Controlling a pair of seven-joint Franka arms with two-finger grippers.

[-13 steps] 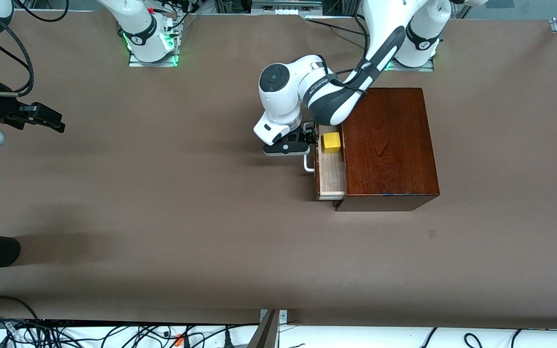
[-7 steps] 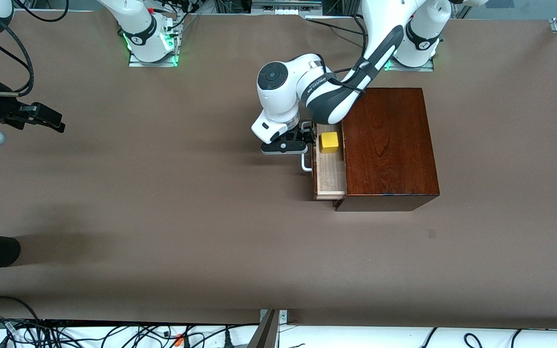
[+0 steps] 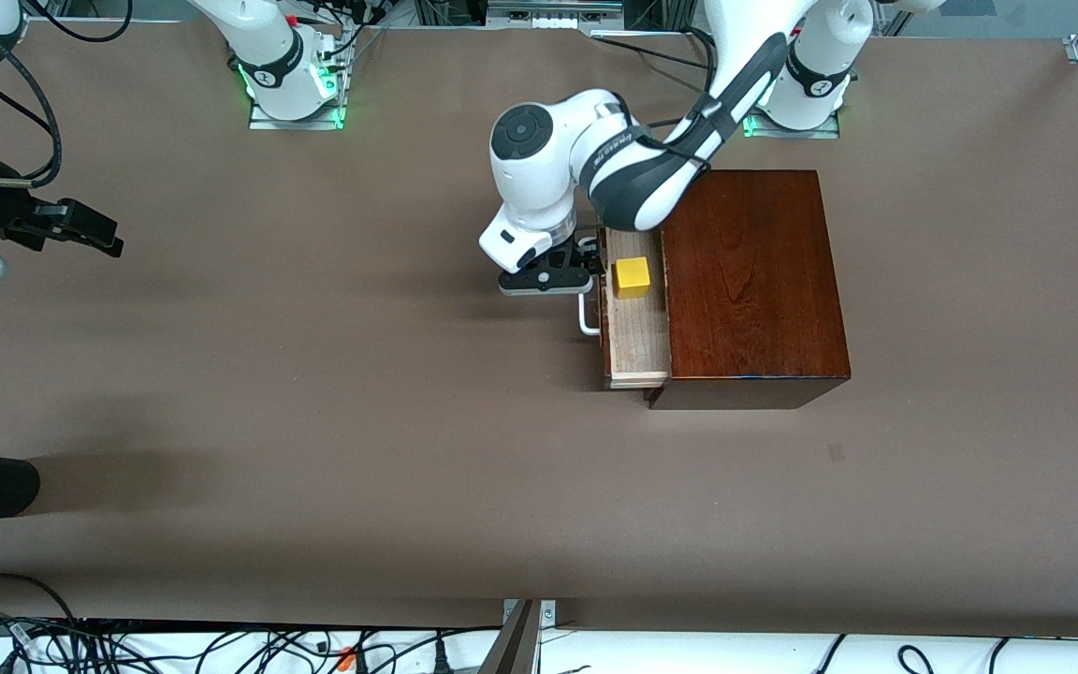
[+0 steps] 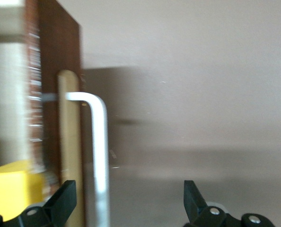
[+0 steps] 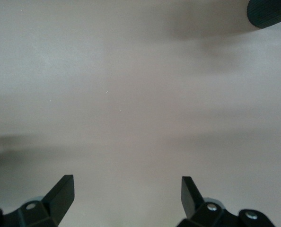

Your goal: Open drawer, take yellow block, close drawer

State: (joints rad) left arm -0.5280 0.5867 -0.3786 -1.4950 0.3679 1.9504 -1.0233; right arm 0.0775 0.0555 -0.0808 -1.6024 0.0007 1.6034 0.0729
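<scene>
a brown table cover (image 3: 314, 421) spans the work surface, with a small darker mark (image 3: 836, 452) on it toward the left arm's end. loose cables (image 3: 174, 646) lie tangled along the table's edge nearest the front camera.

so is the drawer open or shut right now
Partly open: the drawer sticks out of the dark box, its pale tray exposed, with the yellow block sitting inside.
</scene>
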